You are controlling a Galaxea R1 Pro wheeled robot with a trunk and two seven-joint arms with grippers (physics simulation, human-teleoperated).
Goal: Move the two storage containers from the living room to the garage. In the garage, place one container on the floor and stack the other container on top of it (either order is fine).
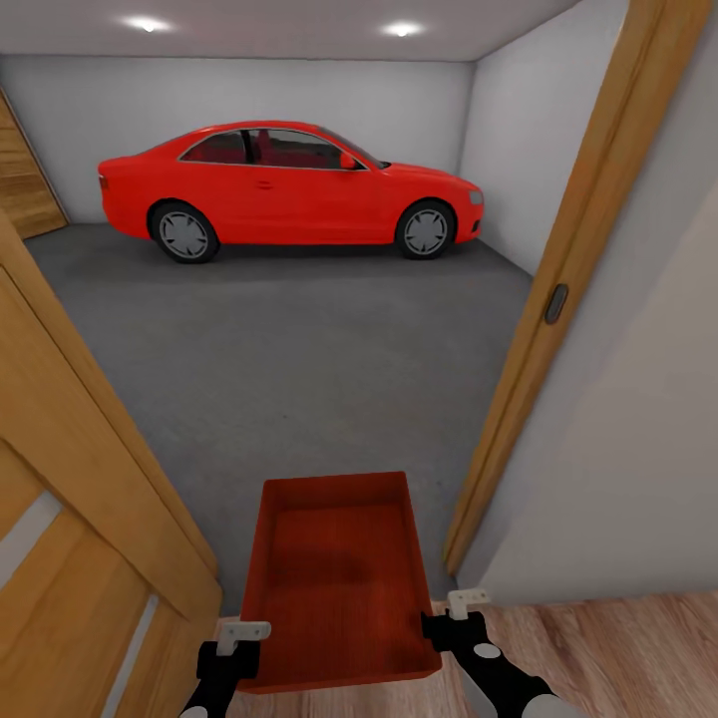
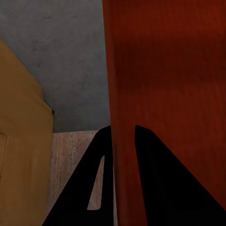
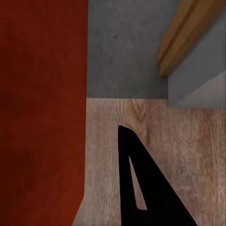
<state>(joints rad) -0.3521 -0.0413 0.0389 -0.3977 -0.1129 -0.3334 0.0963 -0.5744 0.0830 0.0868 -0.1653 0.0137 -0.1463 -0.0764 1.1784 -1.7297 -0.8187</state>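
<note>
One orange-red storage container [image 1: 339, 578] hangs level in front of me, in the doorway to the garage, with its far end over the dark-grey concrete floor [image 1: 299, 349]. My left gripper [image 1: 242, 643] is shut on its near left rim; in the left wrist view both black fingers [image 2: 101, 160] straddle the tub's wall [image 2: 165, 94]. At the near right rim is my right gripper [image 1: 449, 623]. In the right wrist view one finger [image 3: 136, 179] shows beside the tub [image 3: 42, 108], and the tub hides the other.
A red coupe [image 1: 289, 184] stands across the back of the garage. An open wooden door [image 1: 80, 519] is close on my left, and the wooden door frame [image 1: 558, 299] and a pale wall [image 1: 638, 449] on my right. Light wood planks [image 1: 598, 648] lie under me.
</note>
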